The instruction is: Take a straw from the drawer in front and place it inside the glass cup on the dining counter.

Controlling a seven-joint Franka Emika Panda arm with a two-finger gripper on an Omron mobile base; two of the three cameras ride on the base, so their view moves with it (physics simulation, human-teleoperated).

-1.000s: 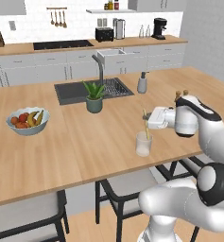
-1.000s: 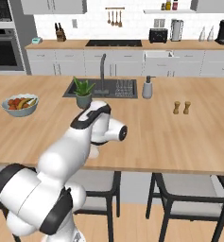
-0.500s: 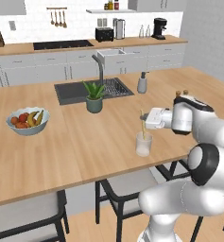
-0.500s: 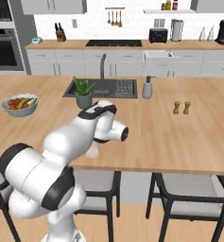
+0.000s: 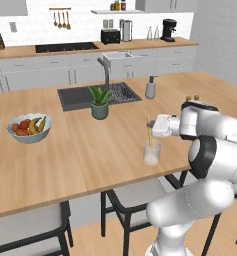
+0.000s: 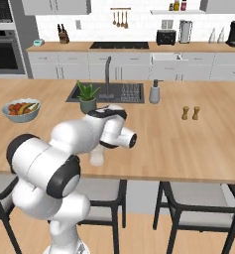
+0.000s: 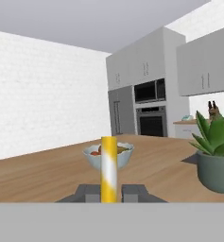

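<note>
You have the large light wooden tabletop (image 5: 50, 160) with its dark inset sink (image 5: 80, 97) in front of you, and the arm reaches over its near edge toward the right corner. Compared with a second ago the elbow has swung round and the white two-finger hand (image 5: 153, 126) sits a touch lower, and the straw has moved left over the cup. The small clear frosted glass cup (image 5: 151, 152) stands just inside the near edge, where it stood earlier. The hand is closed on the thin pale yellow straw (image 5: 149, 131), which the hand view shows upright between the fingers (image 7: 86, 193). Its lower end looks to be just above the cup's mouth. By my judgement you are close to letting go.
</note>
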